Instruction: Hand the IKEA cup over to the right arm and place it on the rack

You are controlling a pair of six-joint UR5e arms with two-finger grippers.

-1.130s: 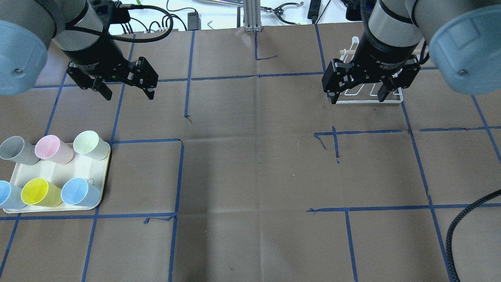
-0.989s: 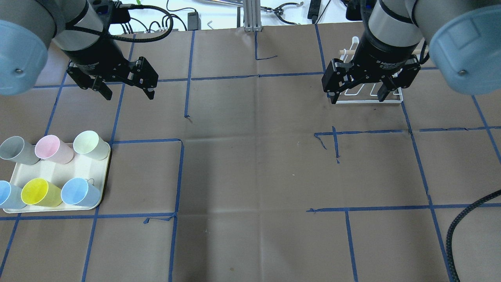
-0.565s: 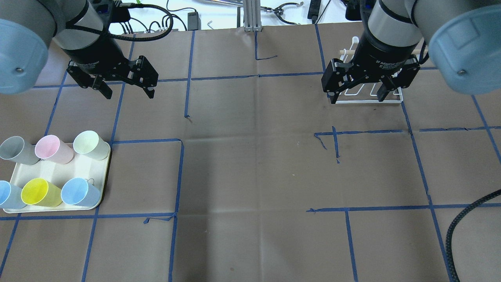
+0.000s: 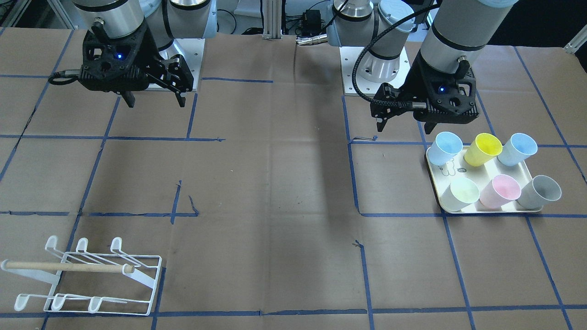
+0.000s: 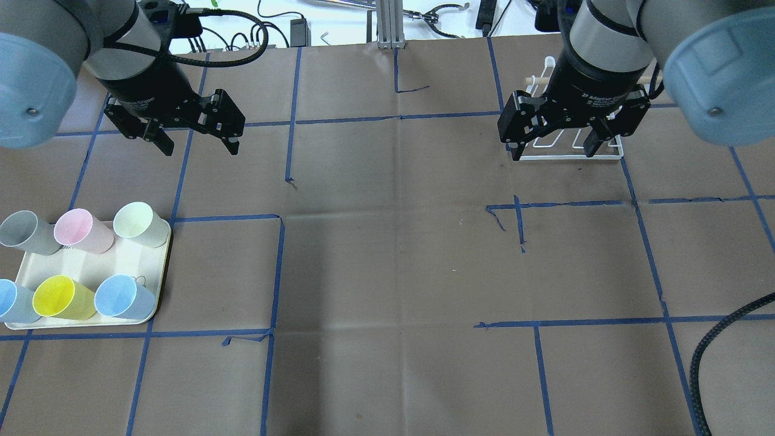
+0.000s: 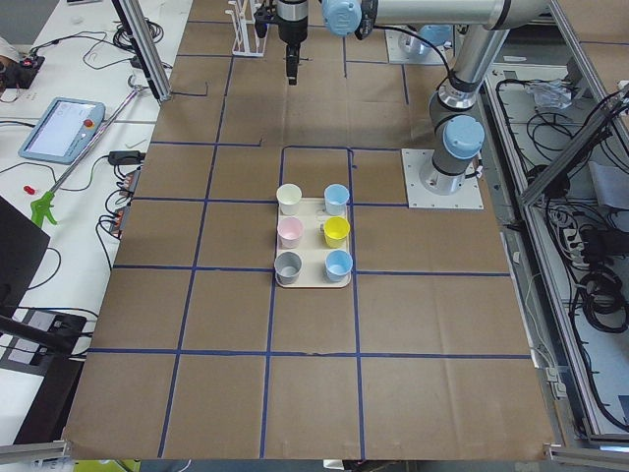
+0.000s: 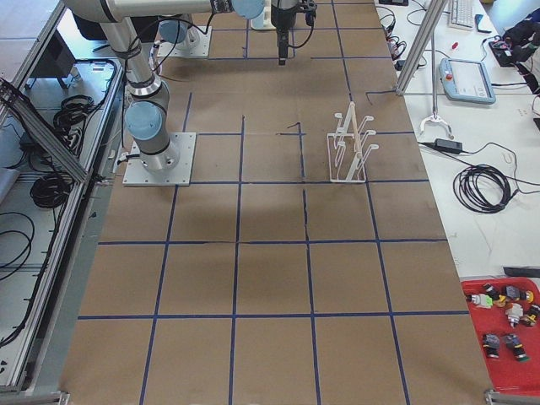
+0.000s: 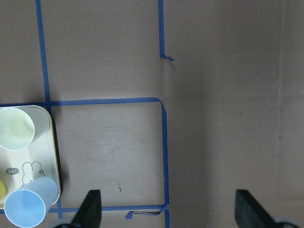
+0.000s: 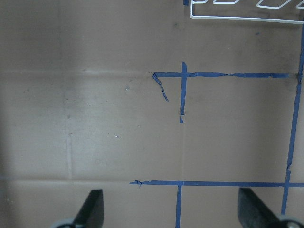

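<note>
Several pastel IKEA cups stand upright on a cream tray (image 5: pixel 121 261): grey (image 5: pixel 24 233), pink (image 5: pixel 82 230), pale green (image 5: pixel 139 224), yellow (image 5: pixel 60 297) and two blue ones (image 5: pixel 124 297). My left gripper (image 5: pixel 198 146) hangs open and empty above the table, beyond the tray's far right corner. Its wrist view catches the pale green cup (image 8: pixel 16 128) and a blue cup (image 8: pixel 28 209) at the left edge. My right gripper (image 5: pixel 552 151) is open and empty, hovering in front of the white wire rack (image 5: pixel 605 156). The rack (image 4: pixel 91 275) holds no cup.
Brown paper with a grid of blue tape lines (image 5: pixel 278 272) covers the table. A black cable (image 5: pixel 714 345) curls in at the near right. Cables and an aluminium post (image 5: pixel 387 24) lie past the far edge.
The left arm has shifted very slightly. Both grippers stay open, and the cups and rack have not moved.
</note>
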